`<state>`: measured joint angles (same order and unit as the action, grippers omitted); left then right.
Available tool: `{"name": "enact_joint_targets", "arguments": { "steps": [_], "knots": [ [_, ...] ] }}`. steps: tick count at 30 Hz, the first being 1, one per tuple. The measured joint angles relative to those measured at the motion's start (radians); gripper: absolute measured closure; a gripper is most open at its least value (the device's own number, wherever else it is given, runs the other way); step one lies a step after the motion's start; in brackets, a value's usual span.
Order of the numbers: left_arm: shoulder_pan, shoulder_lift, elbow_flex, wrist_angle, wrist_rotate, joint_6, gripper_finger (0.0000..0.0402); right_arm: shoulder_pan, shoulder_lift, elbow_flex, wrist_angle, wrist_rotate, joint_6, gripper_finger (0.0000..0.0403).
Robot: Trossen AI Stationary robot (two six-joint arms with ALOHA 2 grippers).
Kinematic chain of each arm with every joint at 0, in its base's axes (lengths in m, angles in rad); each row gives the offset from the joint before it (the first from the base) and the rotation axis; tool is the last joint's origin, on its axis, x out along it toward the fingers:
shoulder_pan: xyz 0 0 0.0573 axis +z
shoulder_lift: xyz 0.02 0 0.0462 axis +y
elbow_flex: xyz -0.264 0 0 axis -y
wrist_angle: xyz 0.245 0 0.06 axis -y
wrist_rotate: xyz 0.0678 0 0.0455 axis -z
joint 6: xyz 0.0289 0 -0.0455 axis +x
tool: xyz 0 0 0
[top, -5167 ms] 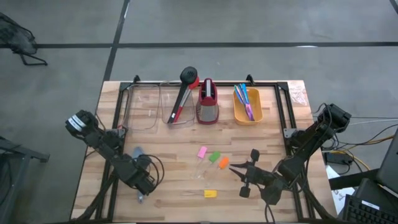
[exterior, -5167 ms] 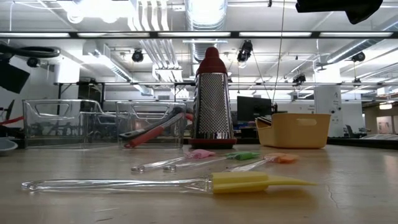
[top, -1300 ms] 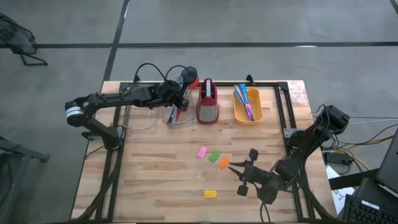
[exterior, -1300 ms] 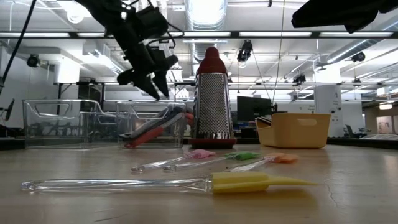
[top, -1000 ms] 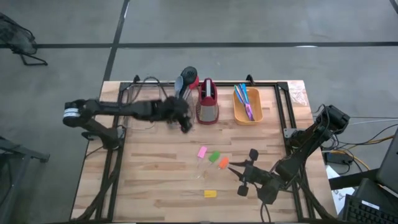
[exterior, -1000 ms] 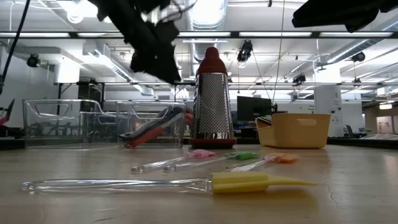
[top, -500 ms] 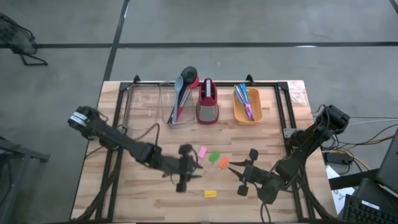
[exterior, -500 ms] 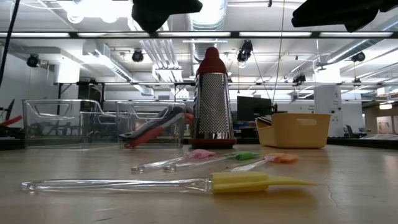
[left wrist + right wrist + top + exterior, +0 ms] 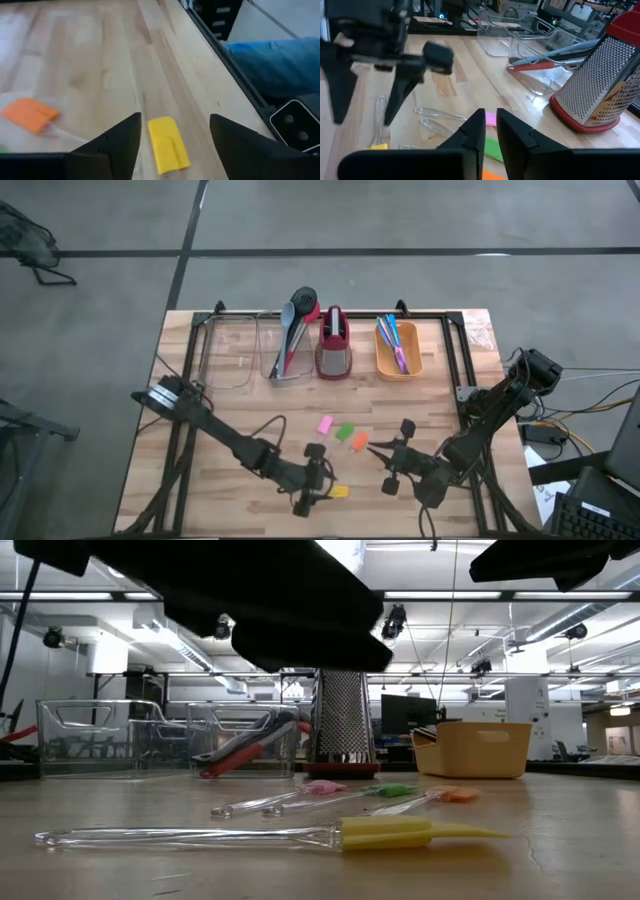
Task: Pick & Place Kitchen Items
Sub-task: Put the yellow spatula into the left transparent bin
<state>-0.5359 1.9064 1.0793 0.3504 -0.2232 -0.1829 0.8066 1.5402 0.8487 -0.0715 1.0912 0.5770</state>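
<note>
Four clear-handled spatulas lie flat on the table: yellow head [image 9: 338,491], pink [image 9: 325,423], green [image 9: 345,432], orange [image 9: 359,441]. My left gripper [image 9: 325,483] hovers open above the yellow head [image 9: 167,145]. Its fingers stand to either side of the head and touch nothing. In the low view the gripper [image 9: 300,630] hangs well above the yellow spatula [image 9: 385,833]. My right gripper [image 9: 372,452] waits shut and empty beside the orange head. The long spoons [image 9: 290,330] stand in a clear bin. The thin cutlery [image 9: 397,340] is in the orange bin.
A red-and-grey grater [image 9: 333,345] stands upright between the clear bin with the spoons and the orange bin [image 9: 410,365]. A second clear bin [image 9: 228,350] sits at the far left. The table's near edge lies just beyond the yellow spatula. Bare wood lies at the near left.
My left gripper has swung from beside the clear bin with the spoons toward the table's near edge and a little right. It now hovers over the yellow spatula head. The spatulas have not moved.
</note>
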Motion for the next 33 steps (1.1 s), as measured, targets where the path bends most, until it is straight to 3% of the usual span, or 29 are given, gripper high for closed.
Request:
{"name": "enact_joint_targets", "arguments": {
  "steps": [12, 24, 28, 33],
  "knots": [
    [-0.007, 0.189, 0.112, -0.039, -0.035, 0.008, 0.0154, 0.0, 0.0, 0.0, 0.0, 0.0, 0.0, 0.0338],
    [-0.004, 0.204, 0.142, -0.163, -0.125, -0.049, 0.0155, 0.0, 0.0, 0.0, -0.001, -0.002, 0.004, 0.0316],
    [-0.001, 0.203, 0.142, -0.182, -0.129, -0.081, 0.0175, 0.0, 0.0, 0.0, -0.001, -0.002, 0.005, 0.0312],
    [0.001, 0.203, 0.14, -0.185, -0.118, -0.091, 0.0235, 0.0, 0.0, 0.0, -0.001, -0.002, 0.007, 0.0318]
  ]
}}
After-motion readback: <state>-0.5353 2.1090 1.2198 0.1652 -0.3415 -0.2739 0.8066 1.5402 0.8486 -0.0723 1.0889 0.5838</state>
